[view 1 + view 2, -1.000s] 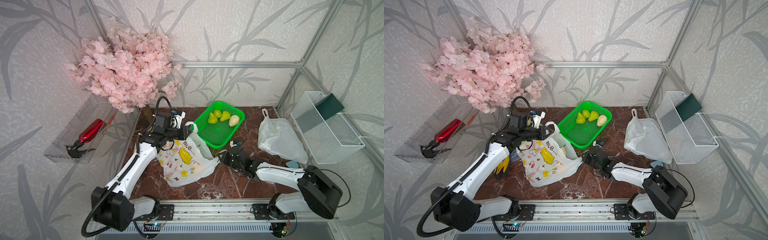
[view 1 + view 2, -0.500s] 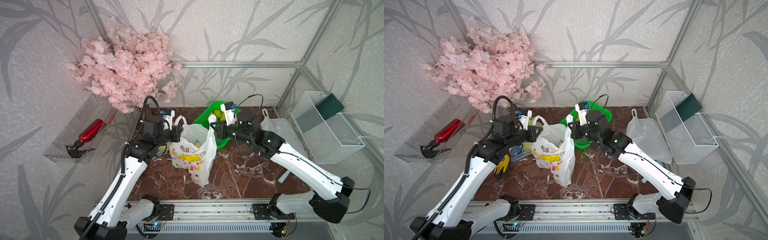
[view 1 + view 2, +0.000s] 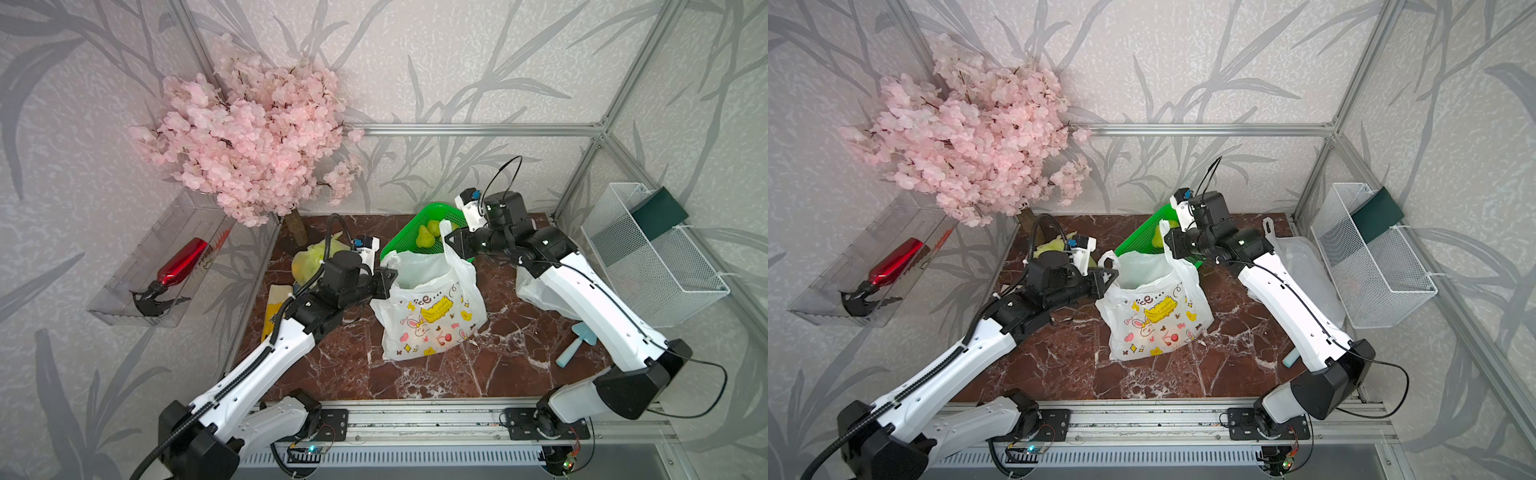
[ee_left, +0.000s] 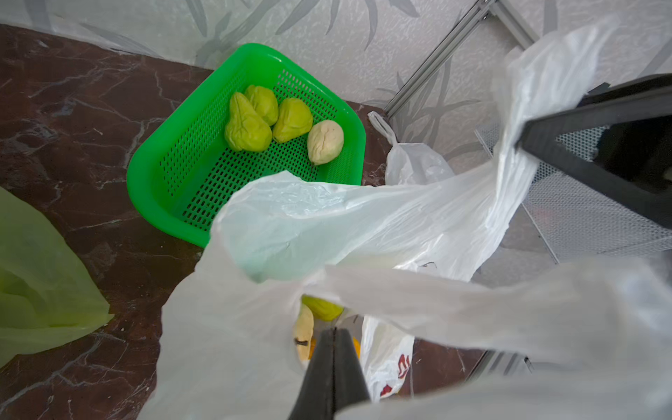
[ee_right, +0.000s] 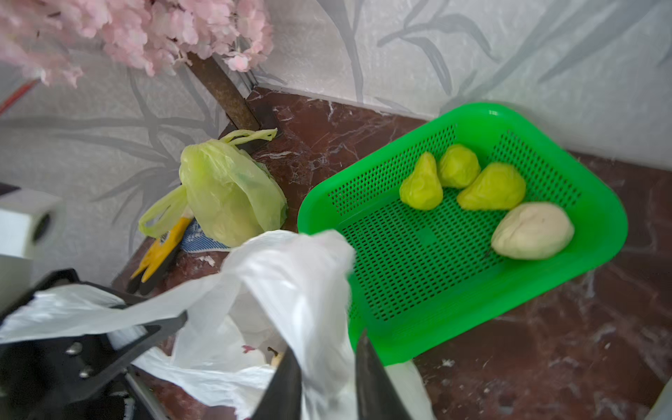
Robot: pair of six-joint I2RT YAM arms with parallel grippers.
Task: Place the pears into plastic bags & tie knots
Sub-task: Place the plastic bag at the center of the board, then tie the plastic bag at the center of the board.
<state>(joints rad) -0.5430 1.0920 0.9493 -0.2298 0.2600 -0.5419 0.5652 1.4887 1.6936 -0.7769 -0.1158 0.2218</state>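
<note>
A white bunny-print plastic bag [image 3: 428, 316] [image 3: 1154, 316] stands mid-table with its mouth spread. My left gripper [image 3: 388, 280] [image 4: 334, 334] is shut on its left handle. My right gripper [image 3: 451, 243] [image 5: 327, 349] is at the right handle, jaws apart with the plastic loose between them. Inside the bag a yellow-green pear [image 4: 322, 307] and a cream one [image 4: 305, 331] show. Three green pears [image 4: 249, 125] [image 5: 422, 183] and a cream pear [image 5: 532, 231] lie in the green basket [image 5: 418, 291]. A yellow-green bag [image 5: 229, 196] with knotted handles [image 5: 251, 136] sits at back left.
Another white bag [image 3: 1304, 266] lies at the right, behind my right arm. A pink blossom tree [image 3: 253, 137] fills the back left corner. A white wire basket [image 3: 648, 257] hangs on the right wall. A light-blue tool [image 3: 575, 345] and a yellow-black glove [image 5: 160, 254] lie on the marble.
The bag went from lying on the table to upright between both raised grippers. It now rests wider on the table, and my right jaws have parted around its handle.
</note>
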